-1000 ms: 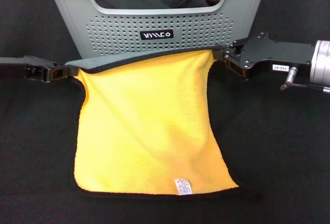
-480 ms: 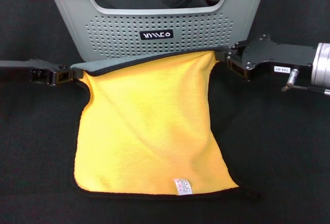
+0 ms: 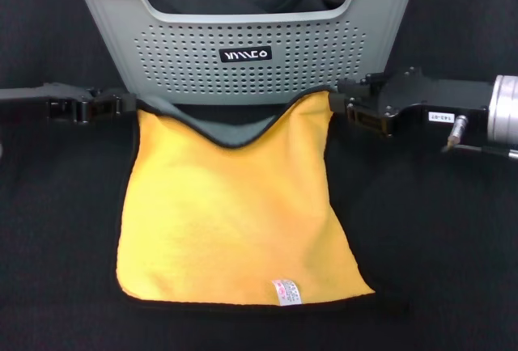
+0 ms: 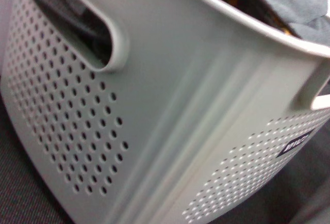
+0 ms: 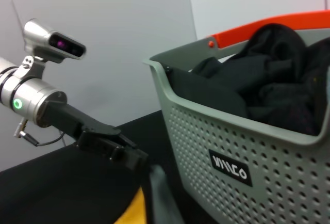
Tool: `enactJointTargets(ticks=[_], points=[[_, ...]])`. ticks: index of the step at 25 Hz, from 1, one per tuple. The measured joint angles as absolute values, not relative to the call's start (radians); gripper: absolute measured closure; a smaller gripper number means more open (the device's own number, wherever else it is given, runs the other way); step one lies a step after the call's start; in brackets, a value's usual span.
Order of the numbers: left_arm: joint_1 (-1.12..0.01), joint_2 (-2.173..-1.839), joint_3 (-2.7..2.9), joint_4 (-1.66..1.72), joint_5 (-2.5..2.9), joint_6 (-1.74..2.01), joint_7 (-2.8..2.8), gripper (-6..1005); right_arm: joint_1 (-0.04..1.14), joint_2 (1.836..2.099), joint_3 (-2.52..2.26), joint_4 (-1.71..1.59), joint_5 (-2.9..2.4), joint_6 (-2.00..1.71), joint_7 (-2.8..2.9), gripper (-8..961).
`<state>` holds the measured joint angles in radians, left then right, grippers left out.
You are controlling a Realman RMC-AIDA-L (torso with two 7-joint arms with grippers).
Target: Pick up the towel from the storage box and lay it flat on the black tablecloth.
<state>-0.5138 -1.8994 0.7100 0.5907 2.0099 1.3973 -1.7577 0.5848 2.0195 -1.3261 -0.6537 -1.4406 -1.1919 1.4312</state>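
Black tablecloth (image 3: 437, 230) covers the bench, with the storage box (image 3: 243, 52) standing at its far edge. Just in front of the box the towel (image 3: 235, 213) lies yellow face up on the cloth, its far edge sagging between 2 lifted corners. Left end effector (image 3: 121, 105) pinches one far corner; right end effector (image 3: 338, 102) opens to release the other. Black garments (image 5: 273, 79) fill the box.
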Motion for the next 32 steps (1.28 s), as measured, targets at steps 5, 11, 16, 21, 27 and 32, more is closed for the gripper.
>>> enactJointTargets(ticks=[5, 11, 16, 21, 27, 32], points=[[-0.506, -1.896, 0.709, 0.591, 1.985, 1.405, -1.735, 691, 0.545, 2.021, -1.315, -0.695, -1.434, -1.185, 1.432, 655], [-0.496, -1.896, 0.709, 0.590, 1.956, 1.399, -1.712, 546, 0.544, 2.019, -1.312, -0.698, -1.433, -1.180, 1.431, 537], [-0.483, -1.898, 0.710, 0.592, 1.938, 1.451, -1.663, 446, 0.519, 2.020, -1.306, -0.701, -1.417, -1.224, 1.428, 374], [-0.459, -1.910, 0.710, 0.584, 1.842, 1.719, -1.465, 425, 0.456, 2.010, -1.234, -0.705, -1.413, -1.515, 1.356, 76], [-0.415, -1.968, 0.725, 0.583, 1.780, 2.011, -1.205, 425, 0.362, 1.971, -1.207, -0.709, -1.418, -1.883, 1.298, 69], [-0.370, -1.983, 0.758, 0.578, 1.776, 2.030, -1.132, 425, 0.304, 1.994, -1.185, -0.708, -1.419, -2.032, 1.282, 69]])
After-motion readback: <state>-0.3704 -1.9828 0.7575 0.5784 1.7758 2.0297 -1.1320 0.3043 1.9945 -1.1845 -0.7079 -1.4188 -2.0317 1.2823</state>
